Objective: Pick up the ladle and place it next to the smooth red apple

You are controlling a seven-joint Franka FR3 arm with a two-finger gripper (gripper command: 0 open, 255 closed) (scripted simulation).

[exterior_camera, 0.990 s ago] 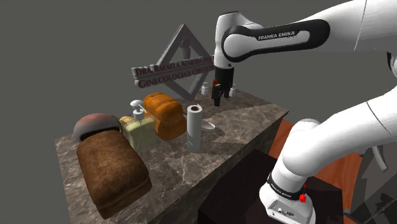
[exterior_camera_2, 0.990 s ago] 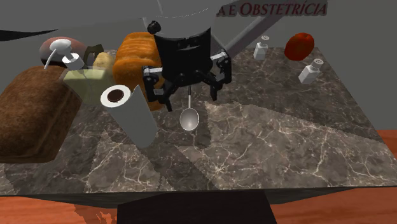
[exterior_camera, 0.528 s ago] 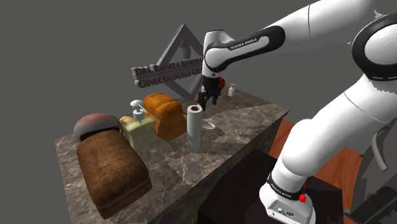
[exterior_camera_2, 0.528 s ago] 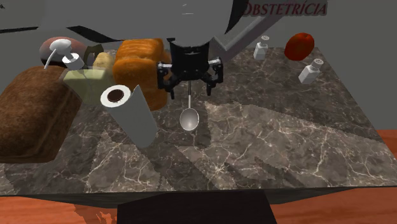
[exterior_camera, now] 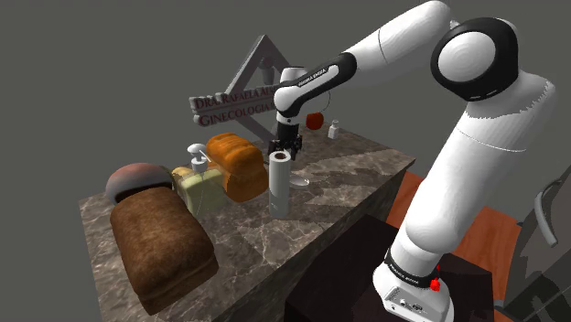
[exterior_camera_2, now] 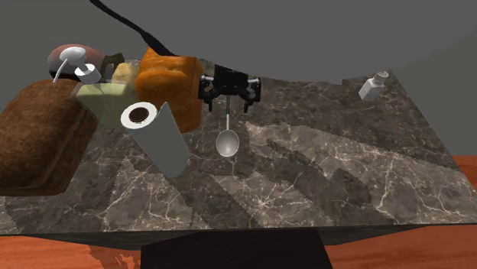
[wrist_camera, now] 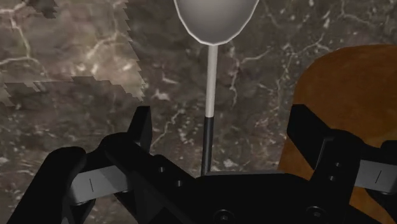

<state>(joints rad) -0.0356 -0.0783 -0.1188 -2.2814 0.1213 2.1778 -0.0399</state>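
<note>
The ladle lies flat on the marble counter, its grey bowl toward the front edge and its thin handle running back under my gripper. In the wrist view the bowl is ahead, and the dark end of the handle runs between my fingers. They stand apart on either side without touching it. The gripper is low over the counter, open and holding nothing. A red apple sits at the counter's far end, beyond the arm.
An upright paper towel roll stands close beside the ladle. An orange loaf is right next to one finger. A dark brown loaf, a soap dispenser and a white shaker also stand on the counter.
The gripper has come down and moved toward the shoulder view's left. It now straddles the ladle's handle end, still open. The ladle has not moved.
</note>
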